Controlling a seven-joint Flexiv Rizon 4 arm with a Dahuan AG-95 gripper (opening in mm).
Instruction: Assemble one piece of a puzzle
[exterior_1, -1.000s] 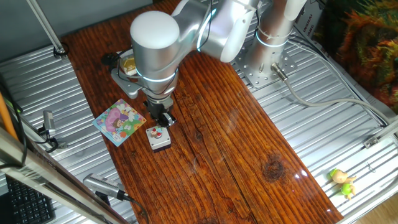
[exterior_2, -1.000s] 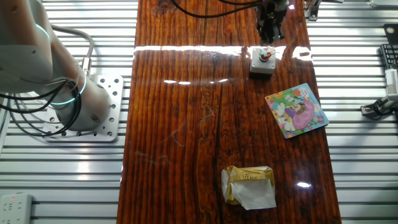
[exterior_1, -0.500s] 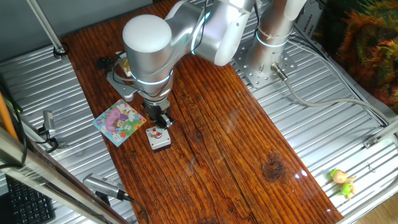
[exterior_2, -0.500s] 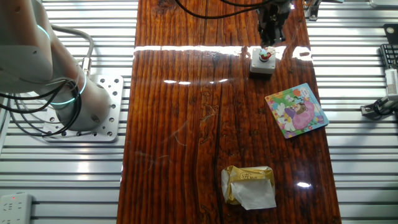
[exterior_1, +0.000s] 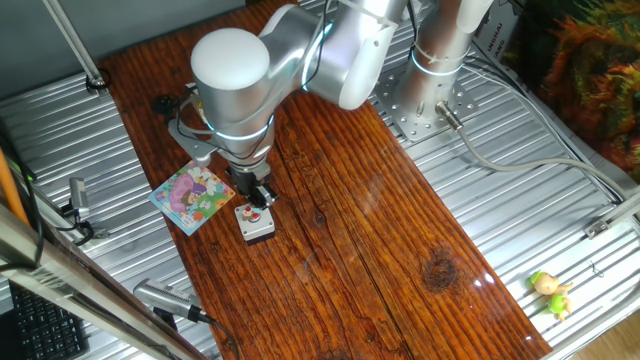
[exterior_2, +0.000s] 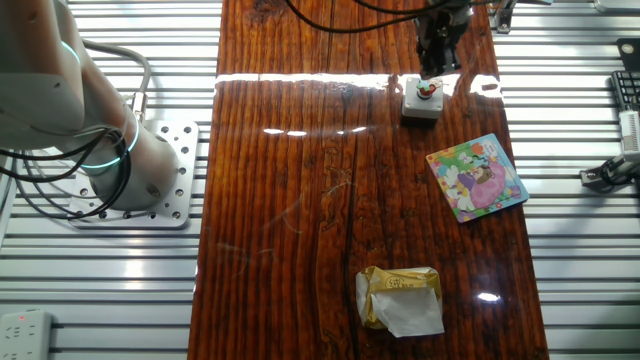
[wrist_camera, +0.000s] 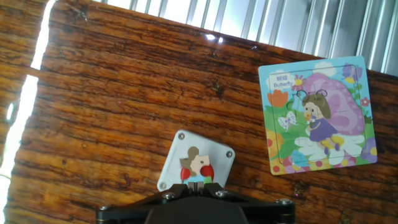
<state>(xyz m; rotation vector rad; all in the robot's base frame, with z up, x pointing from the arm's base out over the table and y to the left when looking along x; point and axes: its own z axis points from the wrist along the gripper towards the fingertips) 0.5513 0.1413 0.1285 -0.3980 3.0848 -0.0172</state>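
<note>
The piece (wrist_camera: 196, 165), whitish with red and green marks, lies flat on top of a small grey box (wrist_camera: 219, 154). From one fixed view the piece (exterior_1: 254, 213) and box (exterior_1: 259, 230) sit right of the puzzle (exterior_1: 193, 196), a pastel cartoon board. My gripper (exterior_1: 259, 194) hangs just above the box's far edge, pointing down. In the hand view its fingertips (wrist_camera: 197, 182) stand nearly together at the piece's near edge, with nothing visible between them. The other fixed view shows the gripper (exterior_2: 433, 72) over the piece (exterior_2: 426, 89), with the puzzle (exterior_2: 476, 177) nearer the camera. The board (wrist_camera: 318, 115) lies flat on the wood.
A yellow packet with white paper (exterior_2: 400, 300) lies on the wooden tabletop (exterior_2: 300, 200), far from the box. The arm's base (exterior_2: 120, 170) stands on the ribbed metal beside the wood. A small yellow-green toy (exterior_1: 551, 292) sits off the wood.
The arm's wrist has shifted a little left and lower, bringing the gripper closer over the grey box. The piece, box and puzzle have not moved.
</note>
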